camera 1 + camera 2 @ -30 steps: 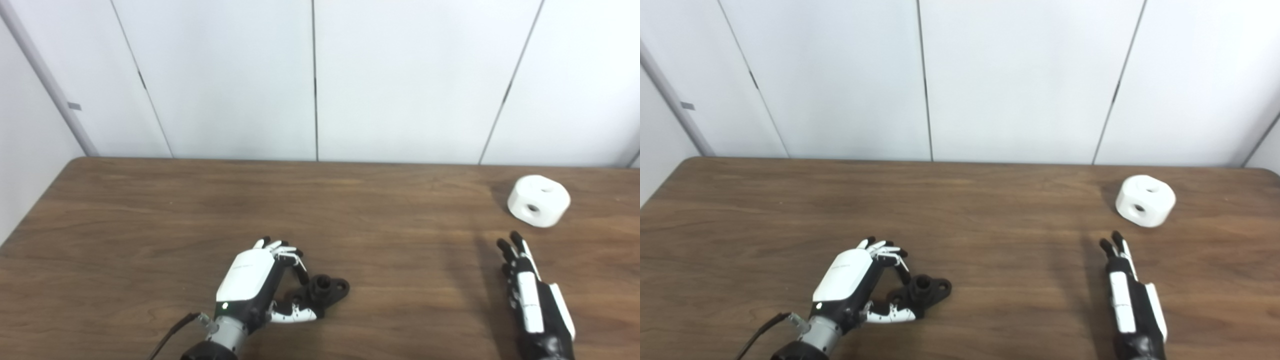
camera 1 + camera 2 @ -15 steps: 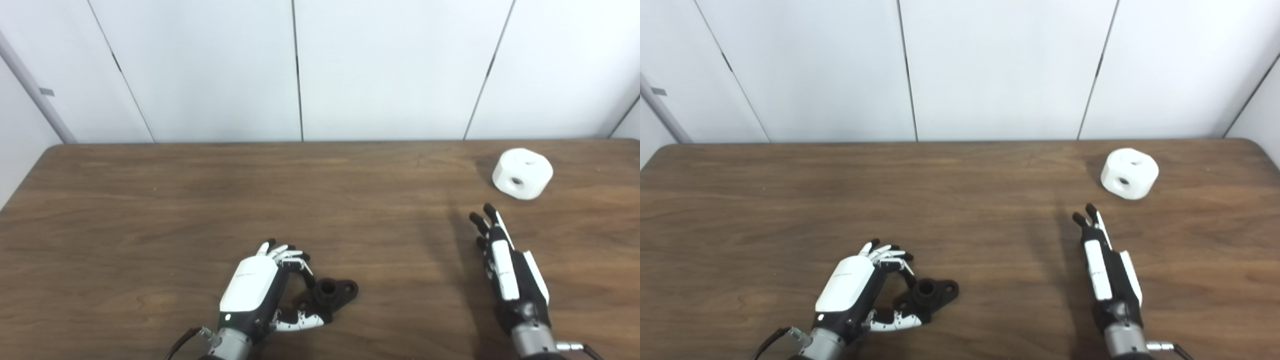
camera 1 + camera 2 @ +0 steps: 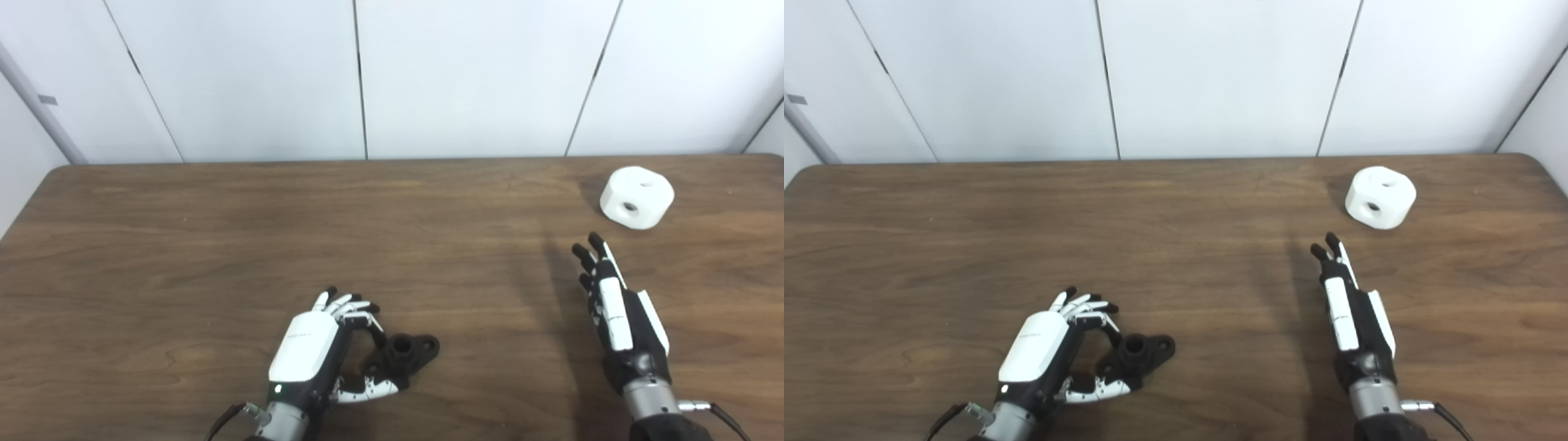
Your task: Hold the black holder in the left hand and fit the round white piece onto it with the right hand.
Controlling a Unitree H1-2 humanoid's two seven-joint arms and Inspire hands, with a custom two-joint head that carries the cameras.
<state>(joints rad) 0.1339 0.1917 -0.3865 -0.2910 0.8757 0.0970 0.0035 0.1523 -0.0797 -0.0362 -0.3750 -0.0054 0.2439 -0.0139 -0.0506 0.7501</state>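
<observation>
Black holder (image 3: 404, 354) lies flat on the tabletop (image 3: 184, 245), near edge, left hand (image 3: 318, 349) curled around it, fingers and thumb touching it. Round white piece (image 3: 637, 197) sits far right. Right hand (image 3: 618, 306) released, fingers straight, short of the piece.

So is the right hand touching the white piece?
Apart. In the left eye view, bare table shows between the right hand fingertips and the white piece.
</observation>
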